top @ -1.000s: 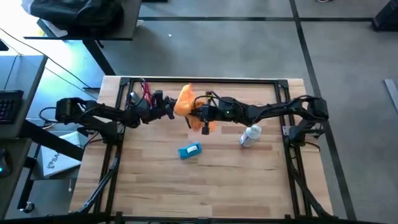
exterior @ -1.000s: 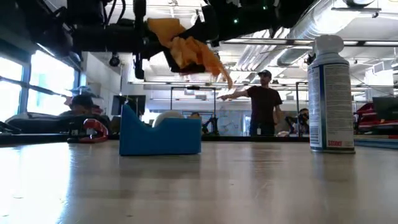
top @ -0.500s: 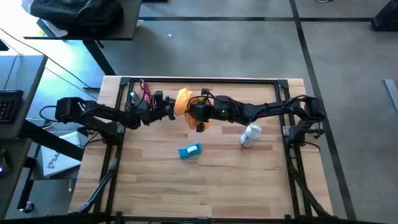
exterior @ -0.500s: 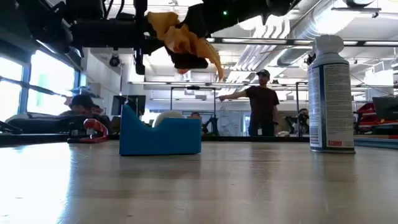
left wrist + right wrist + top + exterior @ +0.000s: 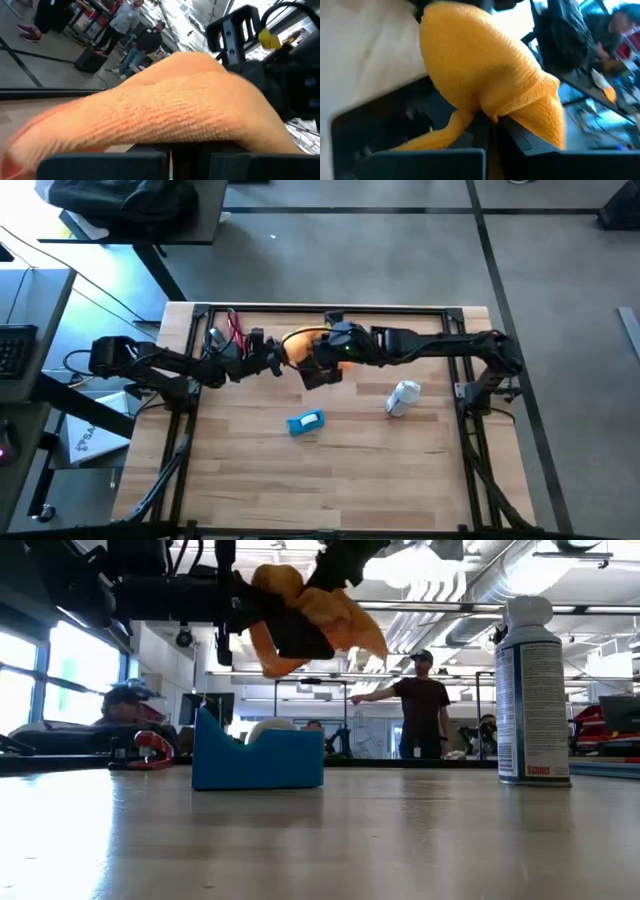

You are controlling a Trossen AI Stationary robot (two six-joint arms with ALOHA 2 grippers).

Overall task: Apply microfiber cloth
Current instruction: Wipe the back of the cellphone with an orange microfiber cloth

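I see both tools, left (image 5: 272,358) and right (image 5: 308,362), clamped on the folded orange microfiber cloth (image 5: 297,343), raised beyond the blue block (image 5: 305,422).

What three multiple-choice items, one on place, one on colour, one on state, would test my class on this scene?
1. Where is the cloth?
A. flat on the table
B. in the air between the two grippers
C. under the can

2. What colour is the block on the table?
A. blue
B. green
C. red

3. How does the spray can stand?
A. on its side
B. upside down
C. upright

Key: 1 B, the cloth hangs above the table where the left gripper and right gripper meet; 2 A, the block is blue; 3 C, the can stands cap up in the low view.
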